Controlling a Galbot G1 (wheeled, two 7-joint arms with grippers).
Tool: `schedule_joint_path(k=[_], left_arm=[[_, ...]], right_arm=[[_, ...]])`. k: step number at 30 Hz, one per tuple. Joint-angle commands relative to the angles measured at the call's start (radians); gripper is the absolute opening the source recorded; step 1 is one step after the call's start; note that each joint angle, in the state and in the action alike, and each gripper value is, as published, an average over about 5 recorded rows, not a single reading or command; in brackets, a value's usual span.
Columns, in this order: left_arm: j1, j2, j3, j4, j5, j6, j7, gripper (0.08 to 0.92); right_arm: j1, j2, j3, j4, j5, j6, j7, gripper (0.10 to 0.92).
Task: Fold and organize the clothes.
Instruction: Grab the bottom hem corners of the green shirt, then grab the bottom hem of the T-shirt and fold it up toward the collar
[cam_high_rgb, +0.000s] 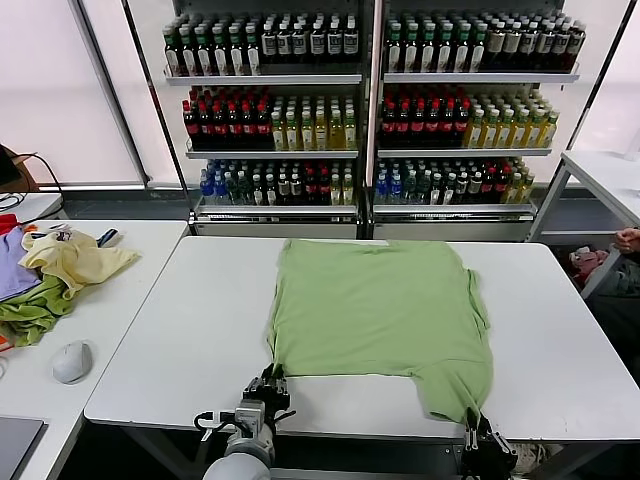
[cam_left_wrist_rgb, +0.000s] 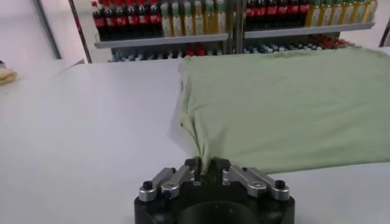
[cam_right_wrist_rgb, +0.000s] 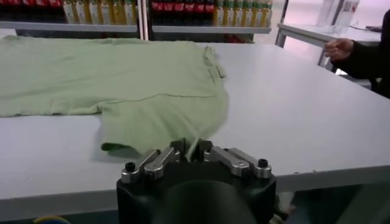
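Pinching polo shirt (cam_high_rgb: 385, 305), left gripper (cam_left_wrist_rgb: 208, 165), right gripper (cam_right_wrist_rgb: 194, 148)

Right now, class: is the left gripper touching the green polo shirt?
Touching. In the left wrist view the left gripper has its jaws closed on a pinched corner of the green polo shirt, the fabric drawn into a ridge running between them.

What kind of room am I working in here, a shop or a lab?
Likely a lab or demo space dressed as a shop: stocked bottle shelves stand behind the white table, and a side desk carries a computer mouse and spare garments.
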Motion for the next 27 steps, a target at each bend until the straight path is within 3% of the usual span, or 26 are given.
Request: schedule_joint_path(k=[1, 4, 15, 27], left_arm=[[0.004, 0.014, -0.007, -0.018, -0.078, -0.010, 0.008, 0.139], [0.011, 0.021, -0.015, -0.054, -0.080, -0.044, 0.019, 0.095], [-0.027, 0.077, -0.073, -0.162, -0.137, -0.125, 0.063, 0.089], [-0.252, 0.085, -0.008, 0.046, -0.154, -0.117, 0.068, 0.089]], right_arm=[[-0.001, -0.003, 0.002, 0.007, 0.016, 0.018, -0.021, 0.126], [0.003, -0.013, 0.014, 0.024, 0.016, 0.064, -0.039, 0.126], [0.150, -0.098, 0.088, 0.060, 0.089, 0.112, -0.039, 0.126], [0.496, -0.194, 0.041, -0.153, 0.126, 0.053, -0.010, 0.126]])
